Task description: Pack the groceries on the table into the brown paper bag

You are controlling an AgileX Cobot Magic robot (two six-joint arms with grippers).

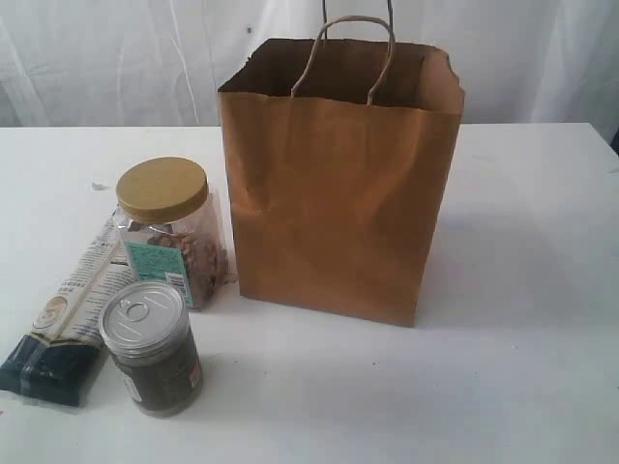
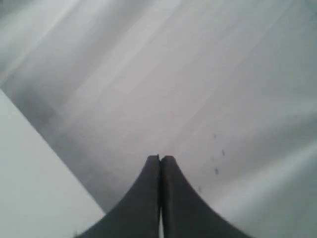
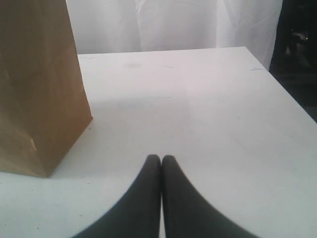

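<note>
The brown paper bag (image 1: pixel 338 184) stands upright and open on the white table (image 1: pixel 522 319), and its side (image 3: pixel 37 84) shows in the right wrist view. To its left stand a tan-lidded clear jar (image 1: pixel 172 232) and, nearer the front, a silver-lidded dark jar (image 1: pixel 151 346). A long white-and-navy packet (image 1: pixel 68 319) lies flat at the far left. Neither gripper appears in the exterior view. My left gripper (image 2: pixel 160 157) is shut on nothing, facing a blurred white surface. My right gripper (image 3: pixel 161 157) is shut with nothing in it, well above the table beside the bag.
A white curtain (image 1: pixel 116 58) hangs behind the table. The table's far edge and right edge (image 3: pixel 292 99) show in the right wrist view, with a dark area beyond. Open tabletop lies to the right of the bag.
</note>
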